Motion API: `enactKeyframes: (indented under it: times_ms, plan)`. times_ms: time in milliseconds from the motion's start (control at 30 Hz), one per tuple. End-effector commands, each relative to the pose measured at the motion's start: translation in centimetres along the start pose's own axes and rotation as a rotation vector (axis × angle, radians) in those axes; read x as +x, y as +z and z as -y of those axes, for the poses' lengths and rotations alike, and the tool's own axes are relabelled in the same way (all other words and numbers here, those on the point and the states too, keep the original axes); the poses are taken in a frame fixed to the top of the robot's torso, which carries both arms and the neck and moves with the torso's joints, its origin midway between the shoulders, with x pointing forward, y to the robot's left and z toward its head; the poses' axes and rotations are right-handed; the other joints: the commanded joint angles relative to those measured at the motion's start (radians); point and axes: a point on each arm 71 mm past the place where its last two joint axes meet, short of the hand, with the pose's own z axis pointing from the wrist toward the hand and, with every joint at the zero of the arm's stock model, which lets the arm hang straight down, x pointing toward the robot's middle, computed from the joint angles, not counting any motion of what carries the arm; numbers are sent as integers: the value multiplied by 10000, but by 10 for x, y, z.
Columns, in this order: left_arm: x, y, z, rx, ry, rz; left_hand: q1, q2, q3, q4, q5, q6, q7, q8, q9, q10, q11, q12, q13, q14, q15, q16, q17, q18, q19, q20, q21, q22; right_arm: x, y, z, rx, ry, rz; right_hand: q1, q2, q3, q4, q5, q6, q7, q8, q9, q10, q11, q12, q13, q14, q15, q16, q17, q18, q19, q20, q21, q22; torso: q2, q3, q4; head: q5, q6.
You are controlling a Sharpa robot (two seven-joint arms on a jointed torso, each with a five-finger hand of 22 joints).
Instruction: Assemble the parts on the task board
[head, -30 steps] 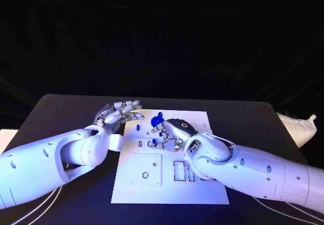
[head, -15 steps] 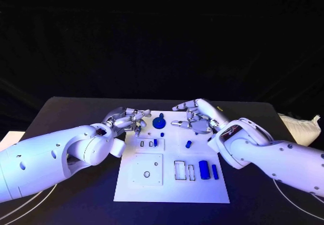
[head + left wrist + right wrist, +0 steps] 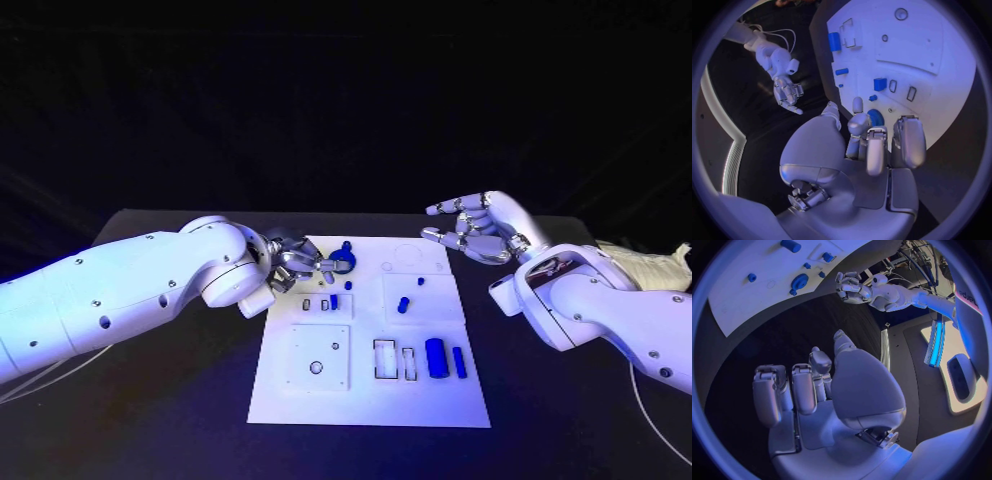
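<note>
The left hand (image 3: 293, 262) sits at the far left edge of the board (image 3: 369, 390), fingers curled in, holding nothing I can see. Its fingertips are right beside a round blue part (image 3: 340, 264). The right hand (image 3: 480, 230) is off the board's far right corner, fingers curled and empty. More blue parts (image 3: 436, 357) lie near the right side.
</note>
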Motion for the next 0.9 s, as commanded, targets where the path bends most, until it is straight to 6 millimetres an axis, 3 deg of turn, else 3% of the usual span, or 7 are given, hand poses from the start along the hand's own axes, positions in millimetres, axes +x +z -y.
enactKeyframes:
  times_ms: [33,133,267,367,900]
  plan:
    - [-6,6,0,-1509,2473,346,27,189,-251,5,-19,-180,-73,494,438,171,-92,337,406,1051,-99,30,2627,-149,217,-73,256,427,-4,0,7,693,396,319,1,76,-65,-48,95,57,-3,34,-2,-40,-72,-83,-55,571,-93,-71,504,58,343,-24,-60,1552,-10,8,-27,-16,-5]
    - [-7,13,10,-1644,2958,358,29,240,-459,3,-31,-303,-131,870,786,181,-114,411,514,1051,-117,30,2627,-157,241,-105,283,495,-5,0,10,933,445,345,-2,77,-76,-50,111,57,-3,30,-4,-56,-73,-117,-83,562,-93,-102,462,66,322,-26,-79,1520,-11,-9,-64,52,-20]
    - [-6,19,18,-1808,3416,197,-17,387,-719,0,-93,-445,-230,1397,1336,337,-189,655,830,1051,-185,30,2627,-215,374,-166,446,798,-4,1,12,1185,618,348,-8,83,-96,-51,138,54,-4,22,-7,-110,-73,-226,-168,543,-95,-162,381,86,268,-29,-128,1439,15,1,-95,81,-40]
    - [-5,23,22,-1931,3750,0,-48,433,-858,6,-171,-557,-250,1571,1565,373,-199,722,923,1051,-212,30,2627,-238,418,-178,502,905,-4,1,14,1323,686,339,-7,87,-104,-54,149,49,-4,16,-9,-133,-73,-272,-205,538,-96,-179,361,90,257,-30,-138,1422,10,-19,-69,73,-88]
    - [4,36,27,-2365,4611,-973,-109,473,-1087,10,-245,-716,-260,1765,1861,364,-208,737,959,1051,-222,30,2627,-257,452,-192,551,1008,-2,3,17,1539,766,200,-10,95,-139,-62,174,40,-2,0,-15,-185,-72,-377,-289,523,-98,-228,305,112,200,-34,-193,1334,16,-22,-64,68,-224]
